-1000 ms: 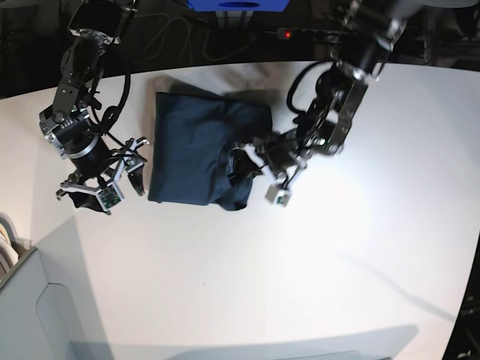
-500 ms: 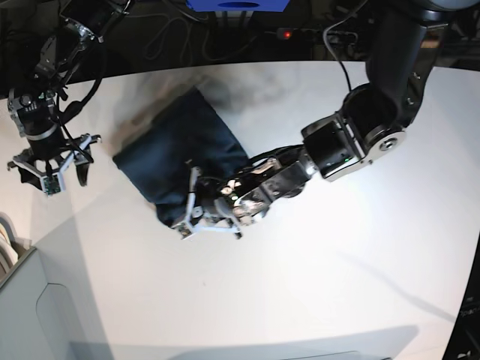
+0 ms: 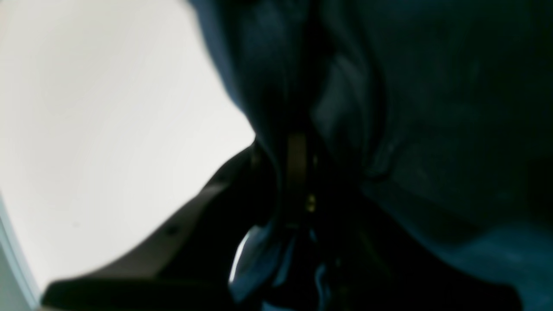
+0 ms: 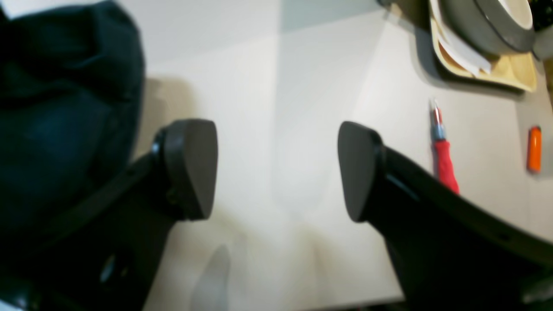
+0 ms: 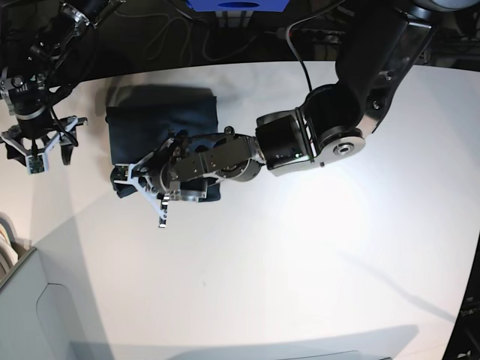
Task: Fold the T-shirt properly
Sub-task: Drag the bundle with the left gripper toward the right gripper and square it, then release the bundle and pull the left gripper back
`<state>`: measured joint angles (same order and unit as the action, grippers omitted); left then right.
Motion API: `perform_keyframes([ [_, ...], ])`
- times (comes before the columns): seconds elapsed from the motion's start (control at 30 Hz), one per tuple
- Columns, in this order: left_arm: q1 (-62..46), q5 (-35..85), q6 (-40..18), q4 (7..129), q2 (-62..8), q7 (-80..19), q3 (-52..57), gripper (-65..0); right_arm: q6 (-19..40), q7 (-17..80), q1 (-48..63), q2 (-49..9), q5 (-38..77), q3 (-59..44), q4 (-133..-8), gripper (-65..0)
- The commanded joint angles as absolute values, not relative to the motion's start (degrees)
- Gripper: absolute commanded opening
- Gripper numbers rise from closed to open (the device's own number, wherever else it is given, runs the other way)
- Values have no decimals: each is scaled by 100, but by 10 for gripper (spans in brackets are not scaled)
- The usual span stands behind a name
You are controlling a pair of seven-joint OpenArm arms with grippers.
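The left tool [image 5: 154, 187] is clamped on the near edge of the T-shirt [image 5: 154, 127], a compact folded packet at the desk's [image 5: 300, 262] upper left. The right tool [image 4: 276, 168] gapes empty, beside it. Folding looks nearly done; release and tidying remain.

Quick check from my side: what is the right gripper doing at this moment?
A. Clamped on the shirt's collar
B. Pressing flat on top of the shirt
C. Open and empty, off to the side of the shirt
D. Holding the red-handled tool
C: the right gripper has its jaws spread with only bare table between them, and the T-shirt lies beside it, untouched.
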<state>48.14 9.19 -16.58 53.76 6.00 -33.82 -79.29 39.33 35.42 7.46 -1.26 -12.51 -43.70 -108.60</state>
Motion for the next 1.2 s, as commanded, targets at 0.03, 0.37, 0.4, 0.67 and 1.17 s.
perform_keyframes([
  [0.03,4884,611,-1604,5429,681,-3354,-7873,-650,4000,3398,787,-154,-1182,-4382,-11064,-239],
  [0.37,4848,347,-1560,5499,778,-3415,-6633,-443,4000,3398,971,40,-1191,-4347,-11389,-239],
  [0.4,4848,347,-1560,5499,778,-3380,-6536,-442,4000,3398,980,48,-1191,-4347,-11415,-239],
  [0.67,4857,347,-1560,6105,743,-3424,-5807,-448,4000,3398,1165,48,-1191,-4347,-11424,-239],
  [1.17,2659,400,-1587,9385,-1349,-4031,-1938,-448,4000,3389,1640,602,-1165,-3073,-12092,-585],
])
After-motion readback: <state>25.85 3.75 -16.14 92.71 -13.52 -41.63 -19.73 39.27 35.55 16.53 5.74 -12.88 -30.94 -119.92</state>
